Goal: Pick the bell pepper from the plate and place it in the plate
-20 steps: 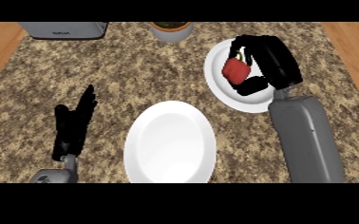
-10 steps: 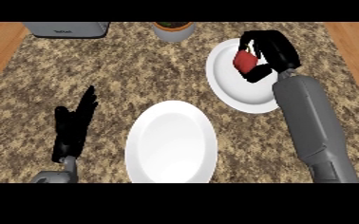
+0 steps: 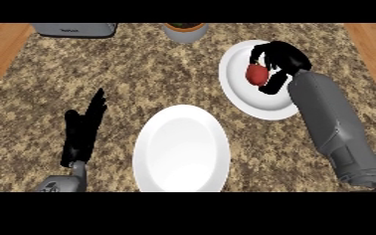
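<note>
Pepper in hand: we see our right hand curled round the red pepper, fingers arched over its top and thumb below it. Hand and pepper are over the upper part of the far plate, on the right side of the bench. The pepper shows at the hand's left side, between fingers and thumb. We cannot tell whether it rests on the plate or hangs just clear of it. The near plate, also white, lies well apart at lower middle. Our left hand rests at lower left, just beside that plate, fingers straight. A grey appliance and a pot stand at the bench's far edge.
</note>
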{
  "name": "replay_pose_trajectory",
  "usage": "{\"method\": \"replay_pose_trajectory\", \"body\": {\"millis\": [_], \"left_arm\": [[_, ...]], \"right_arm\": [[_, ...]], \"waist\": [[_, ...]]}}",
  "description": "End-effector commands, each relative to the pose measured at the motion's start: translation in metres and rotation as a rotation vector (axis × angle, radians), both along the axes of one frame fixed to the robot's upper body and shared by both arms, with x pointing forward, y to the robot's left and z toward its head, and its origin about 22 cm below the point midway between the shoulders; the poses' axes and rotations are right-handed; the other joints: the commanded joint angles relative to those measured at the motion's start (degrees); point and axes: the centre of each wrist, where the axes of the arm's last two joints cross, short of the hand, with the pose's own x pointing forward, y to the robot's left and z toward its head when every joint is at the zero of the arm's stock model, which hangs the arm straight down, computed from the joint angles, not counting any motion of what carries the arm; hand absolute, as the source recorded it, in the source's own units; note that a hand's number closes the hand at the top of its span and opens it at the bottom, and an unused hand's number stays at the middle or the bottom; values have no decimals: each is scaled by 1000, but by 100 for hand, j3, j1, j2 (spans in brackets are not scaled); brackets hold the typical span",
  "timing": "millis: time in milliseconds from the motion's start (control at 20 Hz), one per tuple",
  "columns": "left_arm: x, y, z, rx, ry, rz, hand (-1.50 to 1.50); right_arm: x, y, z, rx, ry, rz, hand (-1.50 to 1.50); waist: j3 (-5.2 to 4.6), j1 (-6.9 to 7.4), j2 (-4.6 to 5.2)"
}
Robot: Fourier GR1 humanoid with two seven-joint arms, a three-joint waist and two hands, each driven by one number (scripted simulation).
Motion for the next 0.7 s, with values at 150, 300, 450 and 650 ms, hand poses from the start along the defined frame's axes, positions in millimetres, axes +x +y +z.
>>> {"method": "replay_pose_trajectory", "body": {"millis": [150, 300, 450, 650], "left_arm": [[-4, -5, 2, -2, -16, 6, 0], [-6, -2, 0, 4, 4, -1, 0], [-3, -17, 2, -20, 0, 5, 0], [-4, 0, 7, 4, -4, 10, 0]], "right_arm": [[3, -17, -11, 46, 94, 135, -150], [-5, -43, -17, 254, 1, 173, -150], [7, -34, 2, 549, -21, 170, -150], [2, -67, 3, 816, 2, 104, -150]], "waist": [[4, 15, -5], [11, -4, 0], [14, -58, -23], [11, -71, -24]]}}
